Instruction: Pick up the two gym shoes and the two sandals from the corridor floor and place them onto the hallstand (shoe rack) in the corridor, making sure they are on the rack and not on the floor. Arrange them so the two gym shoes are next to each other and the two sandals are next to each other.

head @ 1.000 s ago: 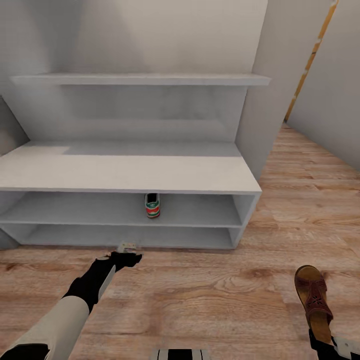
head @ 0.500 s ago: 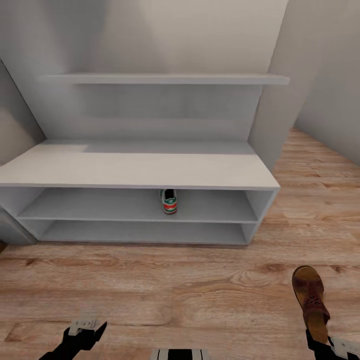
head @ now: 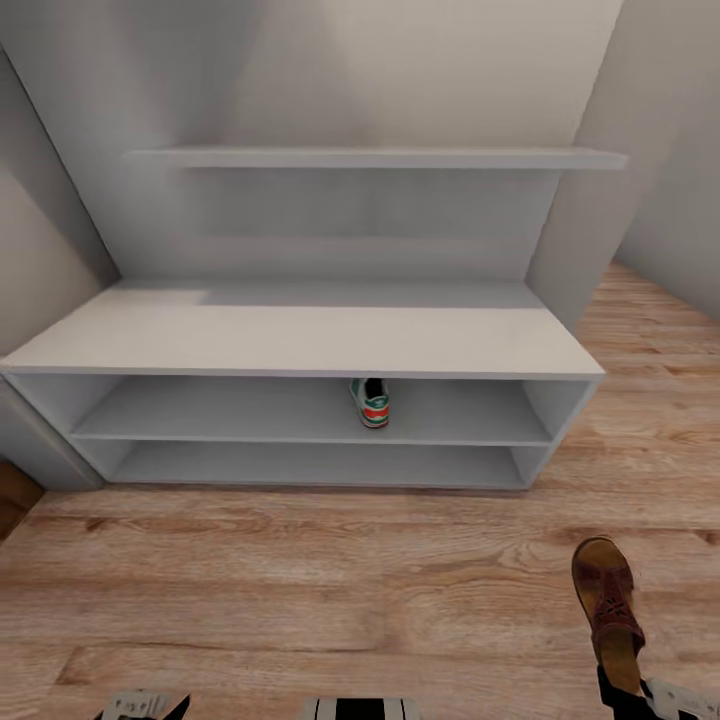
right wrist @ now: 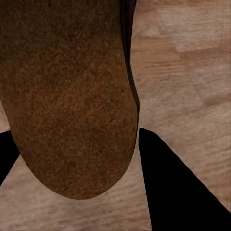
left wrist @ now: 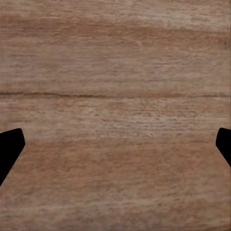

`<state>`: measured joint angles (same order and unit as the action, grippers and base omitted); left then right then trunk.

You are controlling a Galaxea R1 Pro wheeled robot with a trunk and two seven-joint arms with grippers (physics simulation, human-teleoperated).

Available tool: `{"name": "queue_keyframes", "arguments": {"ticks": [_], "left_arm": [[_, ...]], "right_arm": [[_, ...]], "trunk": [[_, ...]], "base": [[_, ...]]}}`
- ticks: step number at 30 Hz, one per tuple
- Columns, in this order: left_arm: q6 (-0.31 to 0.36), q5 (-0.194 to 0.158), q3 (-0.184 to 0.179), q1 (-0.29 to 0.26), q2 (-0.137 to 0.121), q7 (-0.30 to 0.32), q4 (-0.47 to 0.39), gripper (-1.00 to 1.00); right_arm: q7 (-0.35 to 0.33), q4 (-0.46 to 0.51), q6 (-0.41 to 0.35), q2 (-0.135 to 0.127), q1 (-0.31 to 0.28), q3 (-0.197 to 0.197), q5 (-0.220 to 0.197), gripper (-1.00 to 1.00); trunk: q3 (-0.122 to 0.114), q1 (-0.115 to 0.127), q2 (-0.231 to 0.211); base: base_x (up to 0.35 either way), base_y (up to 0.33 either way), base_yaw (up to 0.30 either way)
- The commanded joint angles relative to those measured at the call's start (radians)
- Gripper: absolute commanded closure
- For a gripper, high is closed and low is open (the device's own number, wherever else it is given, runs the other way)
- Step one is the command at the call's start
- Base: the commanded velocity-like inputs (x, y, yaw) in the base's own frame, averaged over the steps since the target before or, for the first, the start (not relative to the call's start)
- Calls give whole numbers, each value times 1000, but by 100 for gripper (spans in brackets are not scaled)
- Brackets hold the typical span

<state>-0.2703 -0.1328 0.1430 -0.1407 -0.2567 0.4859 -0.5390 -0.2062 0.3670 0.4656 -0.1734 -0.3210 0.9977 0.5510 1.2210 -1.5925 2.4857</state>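
The white hallstand (head: 300, 340) stands against the wall ahead, with one gym shoe (head: 372, 402) on its upper shelf, heel toward me. The other gym shoe and the second sandal are out of view. A dark-brown sandal (head: 604, 600) hangs low over the corridor floor (head: 330, 590) at the lower right, with my right gripper (head: 622, 688) shut on its heel end. In the right wrist view the sandal's tan footbed (right wrist: 67, 96) sits between the fingers (right wrist: 168, 187). My left gripper (left wrist: 115, 144) is open over bare planks, its tips (left wrist: 9, 147) far apart, and it shows at the head view's bottom edge (head: 140, 705).
A thin floating wall shelf (head: 380, 158) hangs above the hallstand. Walls close in at the left (head: 40, 250) and right (head: 600, 200). Open plank floor runs past the hallstand's right end (head: 660, 380). A dark brown object (head: 12, 500) shows at the left edge.
The head view has swung, so the hallstand sits further right in the picture. My left arm has drawn back from near the hallstand to the bottom edge. The sandal stays in the right gripper.
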Motion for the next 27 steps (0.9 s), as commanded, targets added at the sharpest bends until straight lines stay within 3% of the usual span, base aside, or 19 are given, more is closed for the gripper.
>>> {"name": "queue_keyframes", "arguments": {"ticks": [1, 8, 27], "left_arm": [[-2, -9, 7, 0, 0, 13, 3, -100], [-9, -15, 26, 1, 0, 29, 8, -100], [-10, -11, 29, 2, 2, 31, 9, -100]], "right_arm": [[-9, -5, 2, 0, -1, 10, -2, 100], [-9, -25, 2, 1, -1, 10, -2, 100], [-9, -29, 2, 2, -1, 10, -2, 100]], "trunk": [[1, 0, 0], [1, 0, 0], [1, 0, 0]], "base": [[0, 309, 0], [0, 309, 0], [-17, 309, 0]]}}
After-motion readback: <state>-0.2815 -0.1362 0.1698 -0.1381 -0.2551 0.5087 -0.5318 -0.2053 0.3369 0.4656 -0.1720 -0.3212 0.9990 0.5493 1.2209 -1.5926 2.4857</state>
